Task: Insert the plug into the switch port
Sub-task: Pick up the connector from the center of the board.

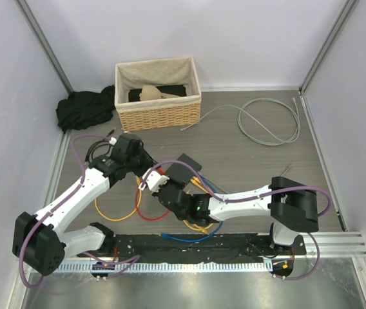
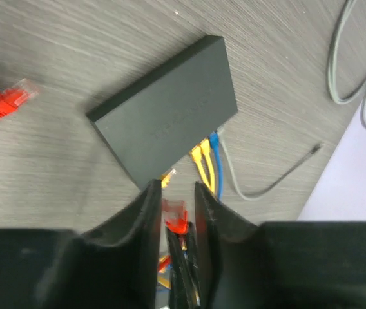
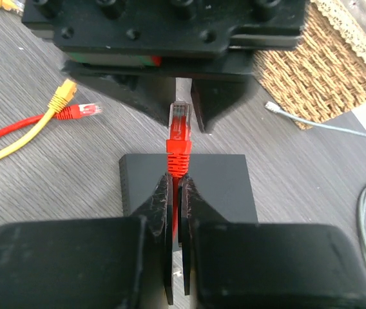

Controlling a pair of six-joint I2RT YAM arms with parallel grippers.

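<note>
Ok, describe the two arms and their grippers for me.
Both the left arm and the right arm have white links between chunky black joint housings, with purple cables looped alongside. The left gripper and the right gripper carry matt black, wedge-shaped fingers.

i see a matt dark-grey plastic switch [image 2: 163, 122], a red plug [image 3: 178, 138] with a glossy clear tip, a grey wood-grain table [image 3: 54, 174]; at eleven o'clock, a rough wicker basket [image 1: 160, 114].
</note>
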